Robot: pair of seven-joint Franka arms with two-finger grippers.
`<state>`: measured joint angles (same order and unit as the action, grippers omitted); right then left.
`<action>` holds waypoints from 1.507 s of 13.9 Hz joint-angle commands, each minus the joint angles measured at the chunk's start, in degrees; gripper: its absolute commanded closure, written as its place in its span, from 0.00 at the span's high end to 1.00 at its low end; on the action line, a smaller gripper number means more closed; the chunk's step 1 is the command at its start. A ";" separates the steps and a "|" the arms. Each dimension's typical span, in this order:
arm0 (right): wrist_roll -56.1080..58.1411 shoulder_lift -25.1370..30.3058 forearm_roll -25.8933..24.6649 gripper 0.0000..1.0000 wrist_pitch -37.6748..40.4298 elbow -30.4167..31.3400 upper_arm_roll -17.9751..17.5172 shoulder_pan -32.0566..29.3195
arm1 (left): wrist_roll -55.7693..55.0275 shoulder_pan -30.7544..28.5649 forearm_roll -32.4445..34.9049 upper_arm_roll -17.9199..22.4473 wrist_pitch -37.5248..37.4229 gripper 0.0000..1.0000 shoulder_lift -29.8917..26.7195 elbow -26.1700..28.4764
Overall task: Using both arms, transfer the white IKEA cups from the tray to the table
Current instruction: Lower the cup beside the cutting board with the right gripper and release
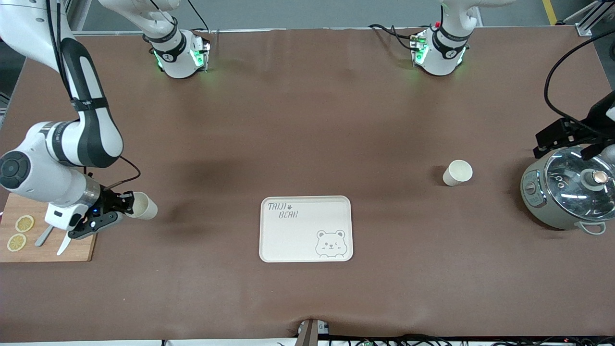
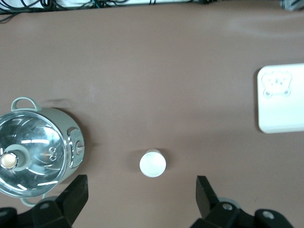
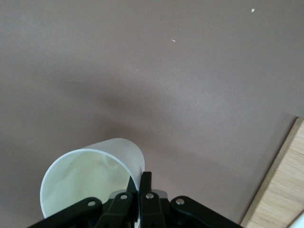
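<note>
One white cup (image 1: 143, 205) hangs tilted in my right gripper (image 1: 129, 203), which is shut on its rim, one finger inside and one outside; this cup (image 3: 92, 178) is above the brown table beside the wooden board. A second white cup (image 1: 457, 172) stands on the table toward the left arm's end, between the tray and the pot. My left gripper (image 2: 141, 194) is open high above the pot, and that cup (image 2: 152, 163) stands far below it, off to one side. The bear-printed tray (image 1: 306, 228) has nothing on it.
A lidded pot (image 1: 569, 191) stands at the left arm's end of the table, close to the left arm's wrist. A wooden board (image 1: 29, 240) with lemon slices and a knife lies at the right arm's end, under the right arm's wrist.
</note>
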<state>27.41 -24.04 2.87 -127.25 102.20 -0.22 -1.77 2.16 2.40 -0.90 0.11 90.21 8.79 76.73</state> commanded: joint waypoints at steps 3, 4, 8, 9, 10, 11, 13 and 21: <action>0.98 0.75 1.00 0.00 -2.82 3.01 -0.57 -0.78 | 2.76 0.67 0.46 1.03 -5.03 1.00 -3.16 1.84; 0.98 0.40 1.00 0.00 -4.05 3.53 -0.57 -1.04 | 2.58 0.67 0.19 1.03 -5.04 1.00 -3.08 1.76; 1.07 -1.18 1.00 0.00 -7.66 4.59 -0.57 -1.48 | 2.06 1.20 0.10 0.95 -4.87 1.00 -2.46 1.76; 1.07 -1.71 1.00 0.00 -8.27 4.76 -0.57 -1.48 | 0.49 1.29 0.10 0.95 -4.86 1.00 -2.20 1.67; 1.07 -2.06 1.00 0.00 -9.23 5.37 -0.57 -1.31 | -0.40 1.46 0.19 0.77 -4.86 1.00 -2.20 1.76; 0.98 -2.15 1.00 0.00 -10.72 6.07 -0.57 -1.13 | -0.14 1.20 0.19 -0.10 -4.86 1.00 -2.46 1.84; 0.98 -2.76 1.00 0.00 -13.19 7.13 -0.57 -0.78 | -0.05 1.11 0.19 -0.64 -4.86 1.00 -2.64 1.67; 0.80 -3.56 1.00 0.00 -18.02 9.50 -0.66 -0.16 | -0.05 1.20 0.81 -4.24 -3.99 1.00 -2.81 2.11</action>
<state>27.41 -27.92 2.90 -143.08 110.02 -0.49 -2.08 2.44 3.65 -0.90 -3.50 85.65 7.06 78.00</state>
